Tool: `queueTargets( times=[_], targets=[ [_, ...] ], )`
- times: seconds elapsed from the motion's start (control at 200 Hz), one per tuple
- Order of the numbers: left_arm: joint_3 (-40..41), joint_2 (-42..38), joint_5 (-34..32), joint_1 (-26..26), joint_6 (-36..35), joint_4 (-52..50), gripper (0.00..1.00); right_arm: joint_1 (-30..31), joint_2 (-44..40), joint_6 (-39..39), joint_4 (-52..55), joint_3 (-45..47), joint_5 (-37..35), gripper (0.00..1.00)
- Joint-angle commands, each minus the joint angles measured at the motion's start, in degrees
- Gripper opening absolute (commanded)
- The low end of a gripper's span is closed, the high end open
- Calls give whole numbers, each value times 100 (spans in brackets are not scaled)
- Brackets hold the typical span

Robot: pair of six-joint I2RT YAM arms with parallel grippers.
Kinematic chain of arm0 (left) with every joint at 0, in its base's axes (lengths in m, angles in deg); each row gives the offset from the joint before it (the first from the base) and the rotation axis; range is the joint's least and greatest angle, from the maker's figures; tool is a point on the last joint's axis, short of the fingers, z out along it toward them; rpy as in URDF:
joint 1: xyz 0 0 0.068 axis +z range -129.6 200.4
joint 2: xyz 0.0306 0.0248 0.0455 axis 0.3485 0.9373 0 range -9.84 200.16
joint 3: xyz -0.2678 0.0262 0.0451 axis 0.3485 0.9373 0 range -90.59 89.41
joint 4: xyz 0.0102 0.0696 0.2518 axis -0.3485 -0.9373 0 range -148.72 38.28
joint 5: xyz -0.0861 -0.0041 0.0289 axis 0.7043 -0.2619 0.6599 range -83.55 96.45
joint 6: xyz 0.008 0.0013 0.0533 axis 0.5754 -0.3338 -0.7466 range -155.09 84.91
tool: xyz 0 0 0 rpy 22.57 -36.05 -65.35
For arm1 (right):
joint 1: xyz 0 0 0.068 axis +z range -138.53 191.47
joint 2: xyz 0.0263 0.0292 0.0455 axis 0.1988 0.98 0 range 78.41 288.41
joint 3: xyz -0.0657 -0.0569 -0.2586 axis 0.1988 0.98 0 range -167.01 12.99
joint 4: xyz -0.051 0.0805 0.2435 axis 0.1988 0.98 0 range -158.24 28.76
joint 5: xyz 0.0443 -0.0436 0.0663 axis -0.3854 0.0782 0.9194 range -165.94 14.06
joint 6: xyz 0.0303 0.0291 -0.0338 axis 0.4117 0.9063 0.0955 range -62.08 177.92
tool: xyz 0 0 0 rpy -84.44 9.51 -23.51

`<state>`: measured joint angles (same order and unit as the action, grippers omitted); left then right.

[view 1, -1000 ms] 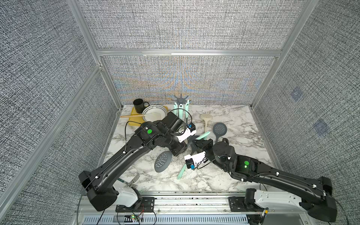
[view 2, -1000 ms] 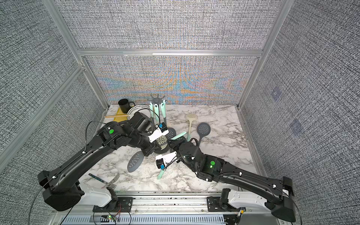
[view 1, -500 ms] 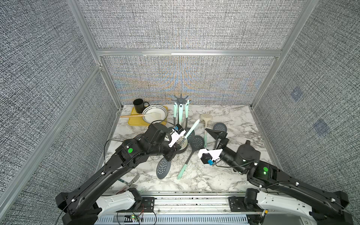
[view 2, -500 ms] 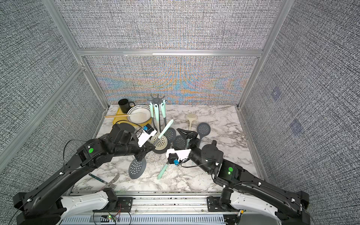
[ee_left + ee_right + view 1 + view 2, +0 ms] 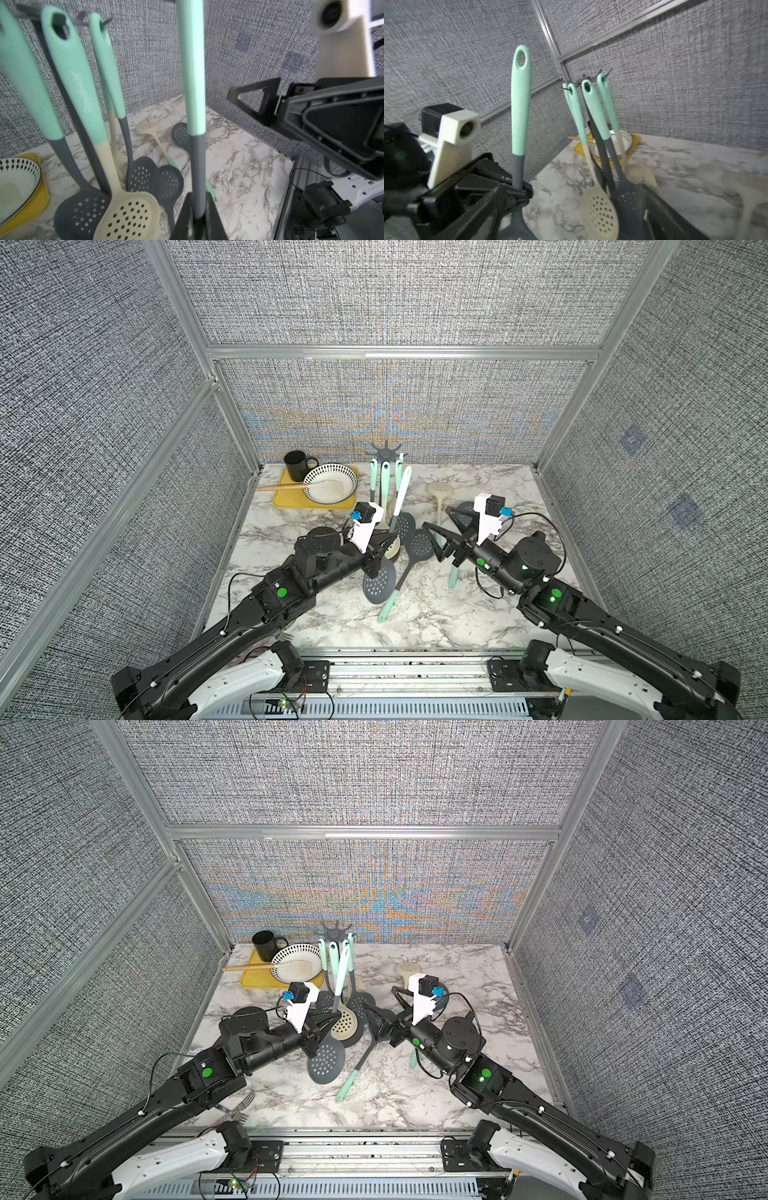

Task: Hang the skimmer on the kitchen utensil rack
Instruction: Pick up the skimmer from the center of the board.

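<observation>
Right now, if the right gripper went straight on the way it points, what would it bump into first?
Probably the hanging skimmers on the kitchen utensil rack; the right gripper, jaws open, faces them. The held skimmer looks off to one side, but depth is unclear.

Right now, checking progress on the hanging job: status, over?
Left gripper shut on skimmer neck, handle upright. Right gripper open, empty. Skimmer not yet on rack. Hung utensils crowd the near hooks.
</observation>
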<state>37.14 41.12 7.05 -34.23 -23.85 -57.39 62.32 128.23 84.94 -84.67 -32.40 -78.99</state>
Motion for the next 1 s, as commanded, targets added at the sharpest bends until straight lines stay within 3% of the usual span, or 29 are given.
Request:
queueTargets(
  times=[0.0,0.175,0.355,0.661,0.996],
  targets=[
    [6,19,-1131,-479,-483,892,2,228,140,1092,-602,-286,516,93],
    [137,158,-1714,-789,-444,1158,2,592,376,757,-266,-701,73,76],
    [80,284,-1590,-798,-342,1213,2,640,556,540,-92,-856,-124,60],
    [-40,458,-1484,-803,-303,1112,2,639,849,-465,-17,-990,-15,56],
    [-48,523,-1484,-803,-246,1112,2,628,1012,-356,-125,-1042,-187,31]
  ],
)
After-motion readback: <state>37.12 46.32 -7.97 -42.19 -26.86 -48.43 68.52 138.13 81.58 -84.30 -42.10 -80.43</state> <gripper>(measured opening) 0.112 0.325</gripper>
